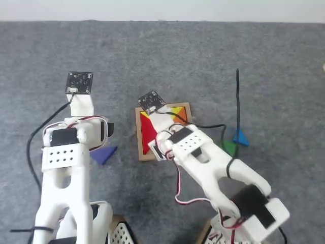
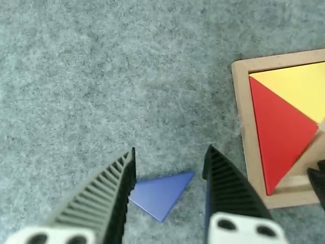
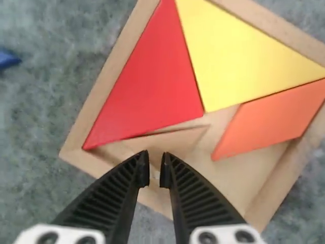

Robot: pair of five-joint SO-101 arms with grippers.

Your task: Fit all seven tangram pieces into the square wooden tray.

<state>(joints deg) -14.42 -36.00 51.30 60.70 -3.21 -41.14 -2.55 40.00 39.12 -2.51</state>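
Left hand (image 2: 170, 151) open, fingers straddling the blue triangle (image 2: 161, 193), which lies flat on the grey worktop (image 2: 101, 76). Its long edge runs roughly finger to finger, toward the wooden tray (image 2: 239, 101). The left arm is clearly the nearer one.

Right hand (image 3: 151, 166) pinched almost closed on a wood-coloured triangle, over the tray rim. Red triangle (image 3: 152, 86), yellow triangle (image 3: 238, 51) and orange piece (image 3: 269, 119) are seated. Green piece (image 1: 229, 148) and small blue triangle (image 1: 240, 138) lie loose on the right arm's outer side.
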